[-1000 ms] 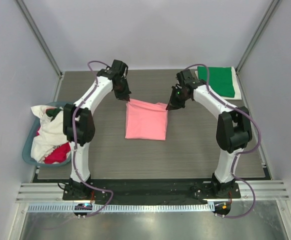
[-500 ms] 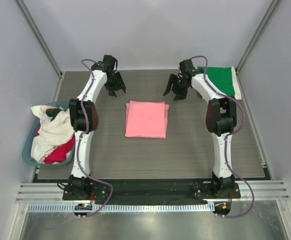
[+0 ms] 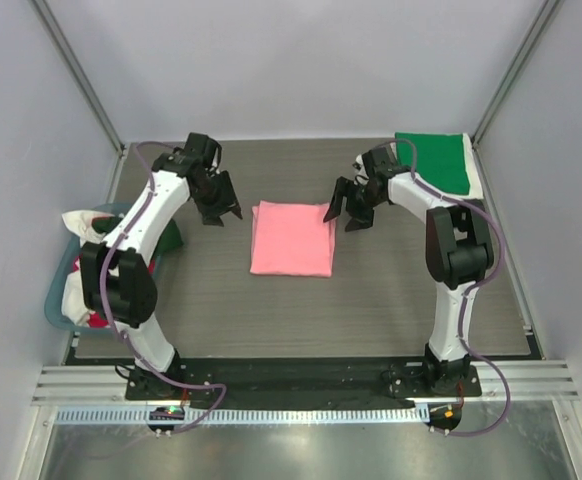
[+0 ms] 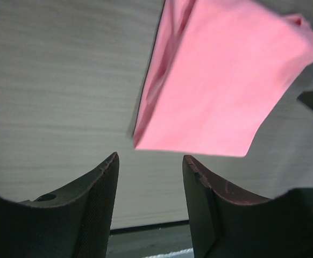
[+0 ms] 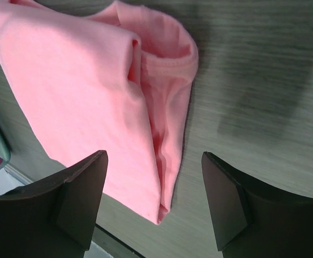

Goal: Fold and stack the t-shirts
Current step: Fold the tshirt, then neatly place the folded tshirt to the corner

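Note:
A salmon-pink t-shirt [image 3: 291, 238] lies folded into a rectangle at the middle of the table, touched by neither gripper. My left gripper [image 3: 221, 212] hovers open just left of its far-left corner; in the left wrist view the pink t-shirt [image 4: 221, 86] lies beyond the empty gripper [image 4: 150, 157]. My right gripper [image 3: 347, 213] stands open beside the far-right corner; the right wrist view shows the shirt's folded edge [image 5: 162, 134] under the gap of the gripper [image 5: 154, 154]. A green t-shirt [image 3: 436, 160] lies folded on a white one at the back right.
A teal tub [image 3: 58, 292] at the table's left edge holds crumpled white [image 3: 76, 222] and red [image 3: 97, 318] shirts, partly hidden by my left arm. Grey walls with metal posts close in the table on three sides.
Both grippers have opened and let go of the pink t-shirt's far corners. It now lies flat. The arms lifted away towards the back, then came nearer again beside the shirt.

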You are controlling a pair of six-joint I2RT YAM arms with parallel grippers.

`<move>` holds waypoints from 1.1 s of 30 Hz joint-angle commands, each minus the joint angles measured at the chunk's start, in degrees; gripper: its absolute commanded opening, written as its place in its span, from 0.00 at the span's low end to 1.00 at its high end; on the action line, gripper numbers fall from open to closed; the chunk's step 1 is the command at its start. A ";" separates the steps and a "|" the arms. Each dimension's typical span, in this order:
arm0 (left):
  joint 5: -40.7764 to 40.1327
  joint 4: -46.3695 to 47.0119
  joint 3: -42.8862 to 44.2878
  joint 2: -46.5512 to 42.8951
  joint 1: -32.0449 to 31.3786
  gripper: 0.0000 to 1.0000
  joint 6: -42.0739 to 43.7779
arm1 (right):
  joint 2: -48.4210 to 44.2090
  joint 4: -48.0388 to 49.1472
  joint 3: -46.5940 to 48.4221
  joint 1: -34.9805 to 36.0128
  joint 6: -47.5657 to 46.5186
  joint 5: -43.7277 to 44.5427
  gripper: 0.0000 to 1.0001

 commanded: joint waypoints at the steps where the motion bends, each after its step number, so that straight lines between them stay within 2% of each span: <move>1: 0.84 2.45 -8.03 -6.81 -0.66 0.52 0.19 | 1.67 5.71 1.17 -0.39 -2.70 -2.80 0.76; 7: -1.97 2.45 -18.69 -17.36 -0.66 0.52 0.89 | 6.51 7.21 4.25 -1.19 -3.67 -2.45 0.74; 13: -2.68 0.61 -21.78 -21.23 -0.66 0.51 1.59 | 10.82 10.28 4.34 -1.19 -3.59 -3.68 0.69; 19: -4.70 -0.54 -24.07 -24.40 -0.66 0.50 2.12 | 11.35 14.41 0.57 -0.49 -3.67 -5.43 0.60; 25: -6.01 -0.62 -27.14 -27.13 -0.66 0.50 2.39 | 11.18 22.32 -4.35 -0.48 -2.27 -10.18 0.38; 28: -6.72 -1.15 -28.03 -28.71 -0.57 0.49 2.74 | 9.86 26.01 -6.12 -0.40 -0.51 -12.46 0.14; 29: -7.68 -1.50 -28.38 -29.15 -0.66 0.49 3.00 | 8.72 26.36 -6.21 -0.48 -0.34 -12.55 0.01; 32: -10.76 -2.64 -28.82 -31.43 -0.66 0.48 3.61 | 6.26 24.88 -5.60 -0.40 -1.56 -11.85 0.01; 33: -11.02 -2.82 -28.91 -33.09 -0.66 0.48 3.79 | 4.43 21.05 -4.03 -0.40 -2.61 -11.15 0.01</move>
